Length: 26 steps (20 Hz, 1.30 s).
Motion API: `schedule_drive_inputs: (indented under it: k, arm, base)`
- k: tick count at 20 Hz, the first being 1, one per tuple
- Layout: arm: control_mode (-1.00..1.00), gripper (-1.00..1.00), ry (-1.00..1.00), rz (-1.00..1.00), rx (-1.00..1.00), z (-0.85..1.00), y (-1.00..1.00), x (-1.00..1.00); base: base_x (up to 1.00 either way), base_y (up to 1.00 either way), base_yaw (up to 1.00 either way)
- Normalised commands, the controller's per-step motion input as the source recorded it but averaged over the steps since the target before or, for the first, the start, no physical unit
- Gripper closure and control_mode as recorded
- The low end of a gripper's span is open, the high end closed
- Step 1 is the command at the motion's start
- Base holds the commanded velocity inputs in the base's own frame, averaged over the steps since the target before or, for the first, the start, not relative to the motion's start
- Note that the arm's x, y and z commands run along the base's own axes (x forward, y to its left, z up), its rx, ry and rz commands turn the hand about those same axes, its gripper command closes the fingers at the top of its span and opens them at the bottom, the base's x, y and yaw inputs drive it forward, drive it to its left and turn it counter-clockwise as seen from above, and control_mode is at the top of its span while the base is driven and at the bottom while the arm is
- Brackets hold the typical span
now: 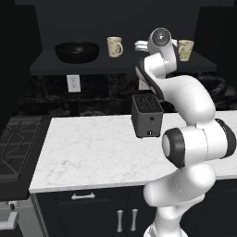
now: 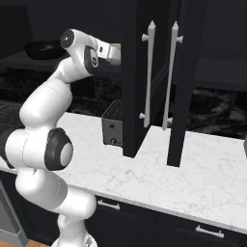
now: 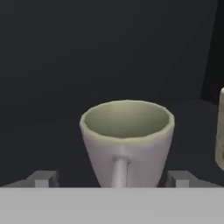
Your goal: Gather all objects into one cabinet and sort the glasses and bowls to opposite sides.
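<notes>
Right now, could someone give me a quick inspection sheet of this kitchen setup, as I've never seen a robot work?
Surface: white marble counter, nothing spilled on it.
Job's things: black bowl at the left of the dark cabinet shelf; one cream mug beside it, another mug far right; a third mug upright between the fingers.
Clutter: dark toaster on the counter.
Hand: hand open, fingers either side of the third mug, apart from it.
Cables: nothing seen.
Surroundings: wall outlet, stove, open cabinet doors.

Cream mugs (image 3: 127, 140) – upright, black bowl (image 1: 77, 51)
</notes>
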Motion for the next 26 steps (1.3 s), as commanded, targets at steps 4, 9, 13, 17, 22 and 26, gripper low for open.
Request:
schedule_drive_inputs:
  k: [4, 9, 13, 17, 22, 26]
  arm:
    - [-1.00, -1.00, -0.06, 0.00, -0.05, 0.31, 0.34, -0.40]
    - [-1.00, -1.00, -0.05, 0.01, -0.05, 0.27, 0.40, -0.51]
    - [-1.00, -1.00, -0.02, 0.09, -0.03, 0.09, 0.55, -0.64]
    - [-1.00, -1.00, 0.00, 0.23, 0.00, 0.00, 0.61, -0.55]
    - [-1.00, -1.00, 0.00, 0.32, 0.00, 0.00, 0.48, -0.29]
    - [-1.00, -1.00, 0.00, 0.13, 0.00, 0.00, 0.15, -0.01]
  base:
    - [0.00, 0.00, 0.00]
    - [0.00, 0.00, 0.00]
    - [0.00, 0.00, 0.00]
    - [0.00, 0.00, 0.00]
    - [0.00, 0.00, 0.00]
    - [0.00, 0.00, 0.00]
